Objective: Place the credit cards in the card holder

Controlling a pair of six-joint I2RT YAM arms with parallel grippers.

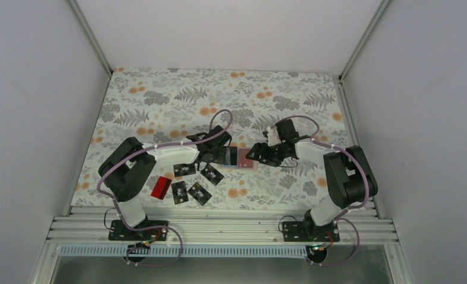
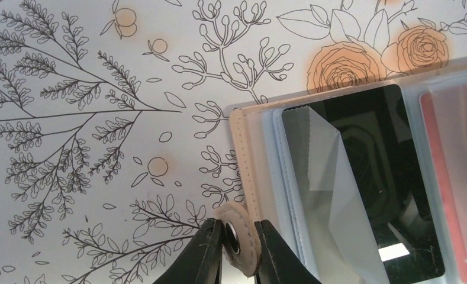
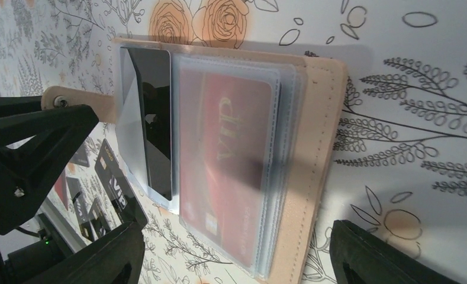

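The card holder (image 1: pixel 238 157) lies open on the flowered cloth, tan outside (image 3: pixel 319 148), with clear sleeves inside. A black card (image 2: pixel 361 177) sits in one sleeve and a red card (image 3: pixel 225 154) in the sleeve beside it. My left gripper (image 2: pixel 240 223) is shut on the holder's round snap tab (image 2: pixel 242 236) at its left edge. My right gripper (image 3: pixel 235 234) hovers open over the holder's other end, with nothing between its fingers. Several black credit cards (image 1: pixel 184 170) (image 1: pixel 212 173) (image 1: pixel 199 193) and a red one (image 1: pixel 160 187) lie loose near the left arm.
The flowered cloth (image 1: pixel 219 94) covers the table, with white walls on three sides. An aluminium rail (image 1: pixel 219 228) with both arm bases runs along the near edge. The left arm (image 3: pixel 35 154) shows at the left of the right wrist view.
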